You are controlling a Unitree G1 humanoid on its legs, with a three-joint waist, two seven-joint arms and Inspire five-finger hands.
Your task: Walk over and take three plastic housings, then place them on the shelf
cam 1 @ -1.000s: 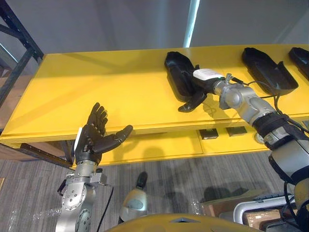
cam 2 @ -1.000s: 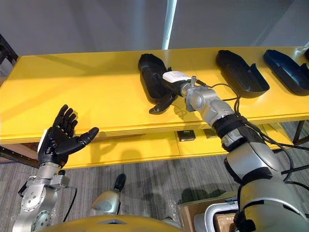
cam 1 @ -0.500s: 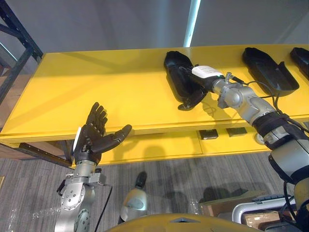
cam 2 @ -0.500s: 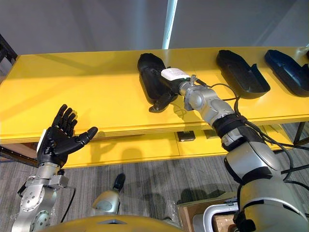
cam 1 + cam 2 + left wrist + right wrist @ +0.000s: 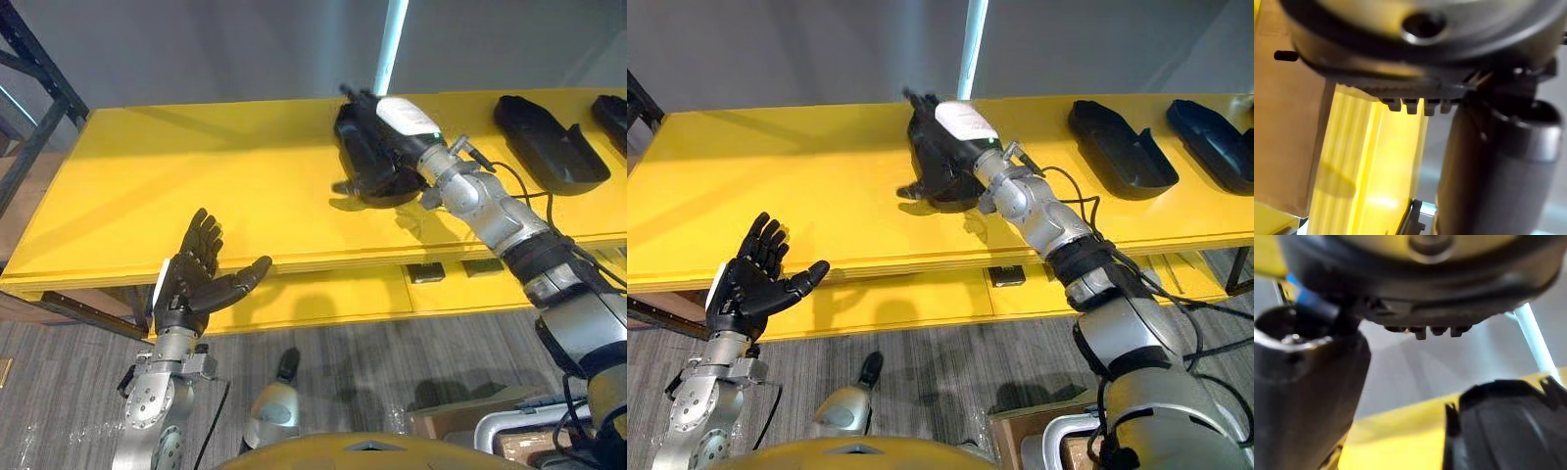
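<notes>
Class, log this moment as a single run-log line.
right robot hand: at leftmost black plastic housing on yellow table | left robot hand: open, empty, palm inward | other black housings: untouched

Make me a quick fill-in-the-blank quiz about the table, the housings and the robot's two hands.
1. The table top is coloured ___.
2. The right hand is at the ___ black housing in the row.
3. The left hand, palm inward and holding nothing, is ___.
Missing words: yellow; leftmost; open.
</notes>
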